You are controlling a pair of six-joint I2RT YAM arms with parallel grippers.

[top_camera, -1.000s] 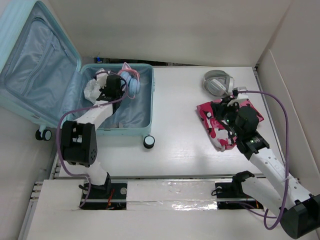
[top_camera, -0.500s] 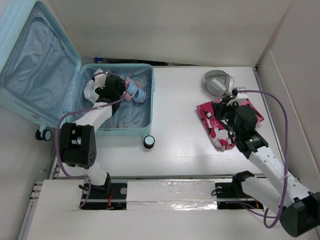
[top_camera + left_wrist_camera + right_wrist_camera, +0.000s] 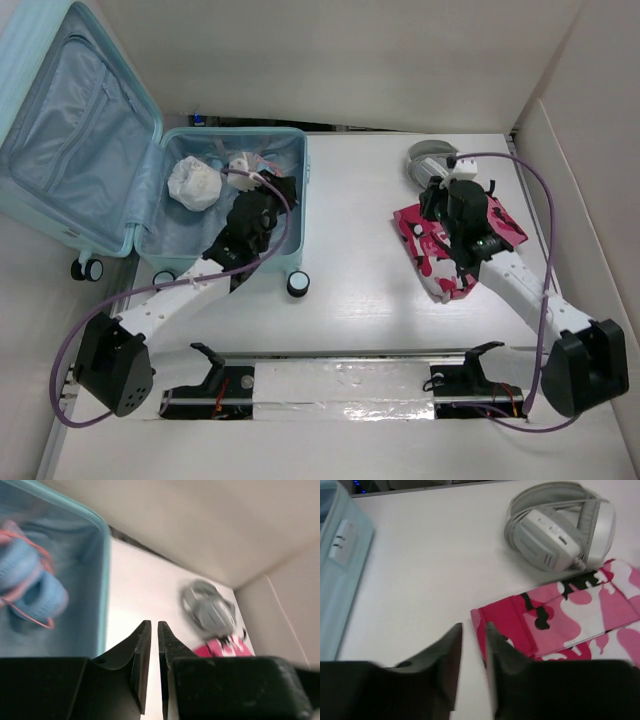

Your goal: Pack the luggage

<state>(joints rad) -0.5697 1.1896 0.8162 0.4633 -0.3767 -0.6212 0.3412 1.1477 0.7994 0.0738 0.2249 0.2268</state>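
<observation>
The luggage (image 3: pixel 70 120) lies open at the far left, its lid leaning back. A pair of blue headphones with a pink headband (image 3: pixel 252 160) (image 3: pixel 27 580) and a white bundle (image 3: pixel 195 183) lie in its tray. My left gripper (image 3: pixel 280 185) (image 3: pixel 154 623) hovers at the tray's right rim (image 3: pixel 104 580), shut and empty, pointing toward the grey headphones (image 3: pixel 210 610). My right gripper (image 3: pixel 433 203) (image 3: pixel 473 625) hangs over the left edge of a pink camouflage cloth (image 3: pixel 580 615) (image 3: pixel 455 255). Only a narrow gap shows between its fingers, with nothing in it. The grey headphones (image 3: pixel 560 527) (image 3: pixel 432 165) lie just beyond it.
One black-and-white caster wheel (image 3: pixel 298 284) sticks out at the suitcase's near right corner, and a pair (image 3: pixel 85 268) at its near left. A cardboard wall (image 3: pixel 585 200) borders the table on the right. White tabletop (image 3: pixel 360 220) stretches between suitcase and cloth.
My left gripper opened, left the blue headphones in the suitcase, shut again and swung to the tray's right rim. My right gripper shifted farther back along the cloth, toward the grey headphones.
</observation>
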